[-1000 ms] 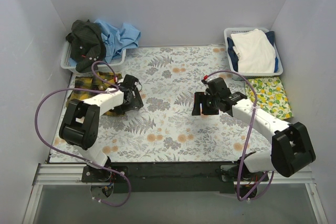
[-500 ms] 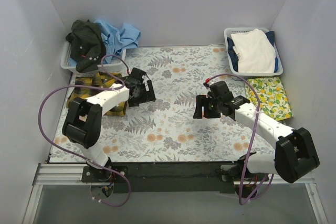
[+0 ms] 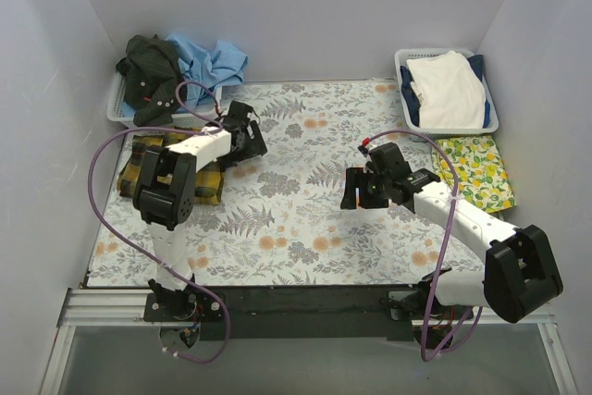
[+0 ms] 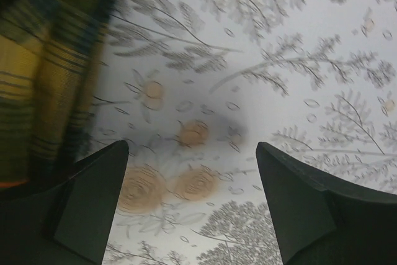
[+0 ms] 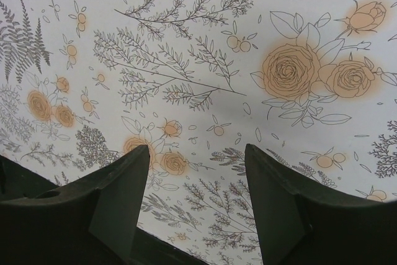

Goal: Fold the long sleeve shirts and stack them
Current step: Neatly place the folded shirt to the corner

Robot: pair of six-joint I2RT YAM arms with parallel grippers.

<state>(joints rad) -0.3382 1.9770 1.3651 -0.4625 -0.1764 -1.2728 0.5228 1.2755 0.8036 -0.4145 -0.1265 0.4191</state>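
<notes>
Top view: fixed high above and behind the arm bases, tilted down toward the far wall, distant enough to take in the whole cover (image 3: 296, 219) and both arms. Left wrist: very near the cover at far left, facing down past the spread left gripper (image 4: 190, 153) at the bottom of frame, with a blurred shirt (image 4: 43, 72) edge at left. Right wrist: likewise close over the cover right of centre, looking down between the parted fingers of the right gripper (image 5: 197, 153). Shared with the top view only: those two small patches of print, well apart.
</notes>
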